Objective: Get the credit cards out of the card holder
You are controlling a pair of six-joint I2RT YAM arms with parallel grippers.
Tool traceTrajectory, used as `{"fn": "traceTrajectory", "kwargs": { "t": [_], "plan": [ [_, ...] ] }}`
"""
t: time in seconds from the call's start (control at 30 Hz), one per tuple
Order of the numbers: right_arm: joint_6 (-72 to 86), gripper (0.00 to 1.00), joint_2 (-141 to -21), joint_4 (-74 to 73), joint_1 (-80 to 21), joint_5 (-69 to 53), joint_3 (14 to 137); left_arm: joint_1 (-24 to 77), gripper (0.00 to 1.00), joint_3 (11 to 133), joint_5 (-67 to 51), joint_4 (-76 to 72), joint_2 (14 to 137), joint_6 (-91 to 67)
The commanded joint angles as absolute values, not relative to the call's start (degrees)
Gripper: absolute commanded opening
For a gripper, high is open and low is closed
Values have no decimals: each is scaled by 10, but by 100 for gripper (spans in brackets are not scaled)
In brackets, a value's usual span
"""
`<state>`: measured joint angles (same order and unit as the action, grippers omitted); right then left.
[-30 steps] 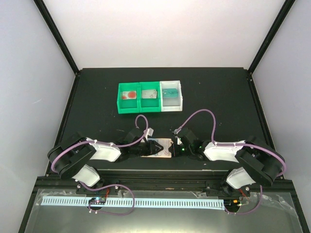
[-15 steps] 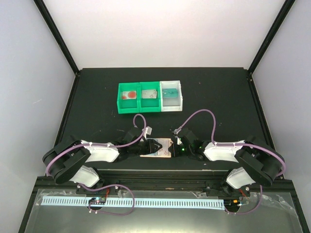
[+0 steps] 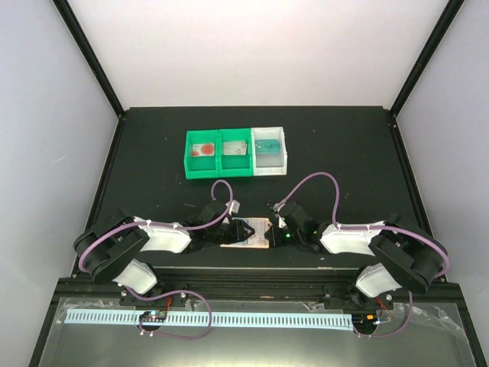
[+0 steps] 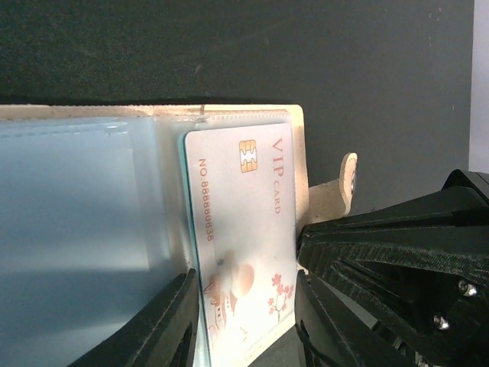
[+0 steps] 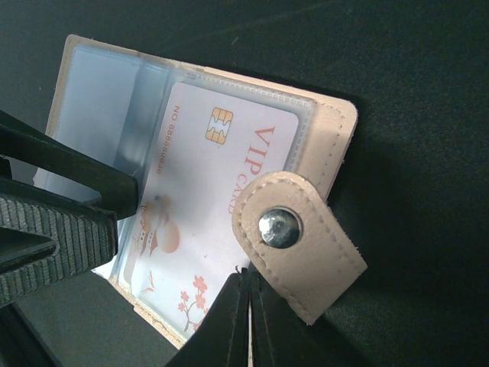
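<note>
The card holder [image 3: 249,233] lies open on the black table [image 3: 344,153] in the lower middle of the top view, between the 2 grippers, which close in on it from left and right. In the left wrist view a white VIP card [image 4: 243,237] with a gold chip sits in the holder's clear sleeve at centre frame, and the left gripper [image 4: 244,310] has its 2 fingers [image 4: 164,329] set moderately apart at the bottom, 1 along each long edge of the card's near end. I cannot tell whether they actually clamp it. In the right wrist view the right gripper [image 5: 250,298] shows at bottom centre with its fingers pressed fully together, the tips meeting just under the holder's tan snap tab [image 5: 298,245]. Whether anything thin is caught between them cannot be told. At the upper middle of the top view stand a green bin [image 3: 218,172] of 2 compartments and a white bin [image 3: 284,153], touching side by side. They hold a red-and-white card [image 3: 203,149], a grey card [image 3: 238,147] and a teal card [image 3: 267,151], 1 in each compartment.
</note>
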<state>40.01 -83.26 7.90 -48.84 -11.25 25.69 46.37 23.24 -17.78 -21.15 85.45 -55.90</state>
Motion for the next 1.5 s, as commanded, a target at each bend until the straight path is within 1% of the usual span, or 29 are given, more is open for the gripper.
{"fn": "traceTrajectory", "kwargs": {
  "t": [0.0, 0.3, 0.47, 0.87, 1.47],
  "plan": [
    [398, 3, -848, 63, -491, -102, 243, 469, 37, 253, -174, -215, 864, -555],
    [398, 3, -850, 65, -491, -104, 244, 473, 37, 252, -193, -246, 866, -576],
    [396, 3, -847, 65, -491, -105, 243, 475, 34, 252, -196, -255, 860, -584],
    [393, 3, -840, 64, -490, -105, 243, 476, 38, 263, -130, -156, 823, -555],
    [396, 3, -847, 71, -491, -106, 240, 489, 35, 285, -145, -165, 877, -565]
  ]
}}
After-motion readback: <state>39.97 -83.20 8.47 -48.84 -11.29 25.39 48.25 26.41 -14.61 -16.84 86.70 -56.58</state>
